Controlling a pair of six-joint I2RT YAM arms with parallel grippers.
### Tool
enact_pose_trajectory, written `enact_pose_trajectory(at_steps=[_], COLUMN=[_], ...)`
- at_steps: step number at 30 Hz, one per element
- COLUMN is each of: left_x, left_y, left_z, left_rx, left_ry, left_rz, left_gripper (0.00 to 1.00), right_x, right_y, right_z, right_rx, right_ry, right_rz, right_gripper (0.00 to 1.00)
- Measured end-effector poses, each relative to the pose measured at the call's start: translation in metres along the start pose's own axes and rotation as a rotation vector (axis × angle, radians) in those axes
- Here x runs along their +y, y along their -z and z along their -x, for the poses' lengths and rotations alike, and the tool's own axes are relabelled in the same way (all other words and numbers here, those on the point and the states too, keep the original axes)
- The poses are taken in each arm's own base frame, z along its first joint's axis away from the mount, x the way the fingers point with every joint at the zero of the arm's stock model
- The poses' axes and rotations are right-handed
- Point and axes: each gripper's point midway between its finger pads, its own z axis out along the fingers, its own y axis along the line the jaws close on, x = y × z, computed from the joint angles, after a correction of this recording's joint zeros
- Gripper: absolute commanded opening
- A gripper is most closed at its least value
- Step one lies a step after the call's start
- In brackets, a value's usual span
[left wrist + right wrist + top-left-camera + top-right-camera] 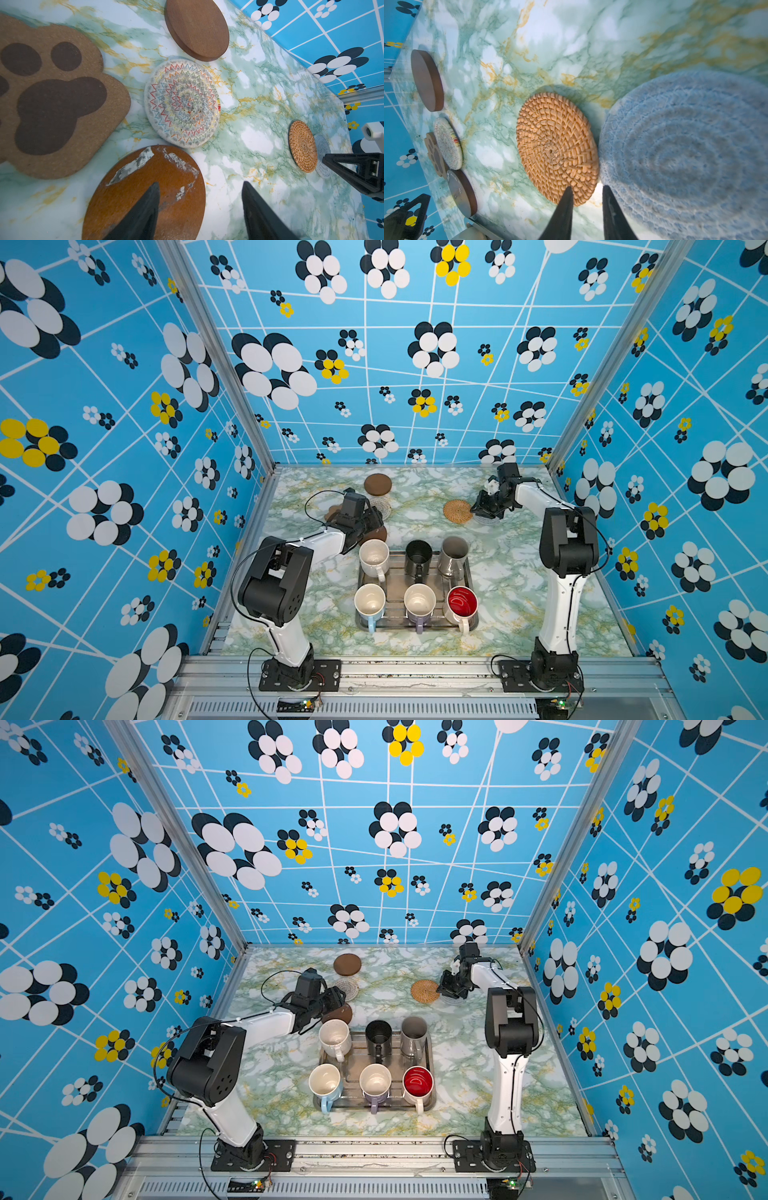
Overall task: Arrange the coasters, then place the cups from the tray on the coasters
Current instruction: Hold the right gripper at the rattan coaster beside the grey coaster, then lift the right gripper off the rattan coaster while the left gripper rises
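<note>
Six coasters lie on the far half of the table: a paw shape (52,99), a white crochet round (182,104), a plain brown disc (197,27), a scuffed brown disc (145,193), a tan rattan round (556,149) and a pale grey round (685,155). My left gripper (200,185) is open, one finger over the scuffed disc and one over bare table. My right gripper (587,188) is slightly open and empty, its tips at the gap between the rattan and grey rounds. Six cups stand on the silver tray (397,578), among them black (418,556) and red-inside (462,602).
The tray sits mid-table nearer the front, just in front of the left gripper (374,520). The right gripper (478,510) works at the back right near the side wall. Patterned walls close in the table on three sides.
</note>
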Motion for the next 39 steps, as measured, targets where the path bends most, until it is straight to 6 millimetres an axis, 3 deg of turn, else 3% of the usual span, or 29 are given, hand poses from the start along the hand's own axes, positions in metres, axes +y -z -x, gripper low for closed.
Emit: enact_pose_trajectory(at_steps=[7,13,17,27,39], left_x=[0.000,-0.005,-0.011,-0.012,-0.010], left_y=[0.000,0.001,0.004,0.009,0.009], left_z=[-0.001,-0.002,0.003,0.006,0.005], left_rx=[0.006,0.018,0.006,-0.001,0.003], left_ry=[-0.004,-0.017,-0.030,-0.039,-0.042], left_rz=[0.004,0.009,0.004,0.018,0.024], left_gripper=[0.64,0.64,0.64,0.64,0.64], right_x=[-0.006,-0.011,-0.011,-0.037,-0.047], right_y=[0.003,0.017,0.020,-0.002,0.002], right_z=[0.000,0.009,0.018,0.012,0.021], right_rx=[-0.007,-0.029,-0.040,0.019,0.011], right_ry=[0.020,0.058,0.073,0.037,0.010], right_rz=[-0.041,-0.112,-0.134,-0.182,-0.175], right_gripper=[0.25,0.06,0.01,0.00,0.00])
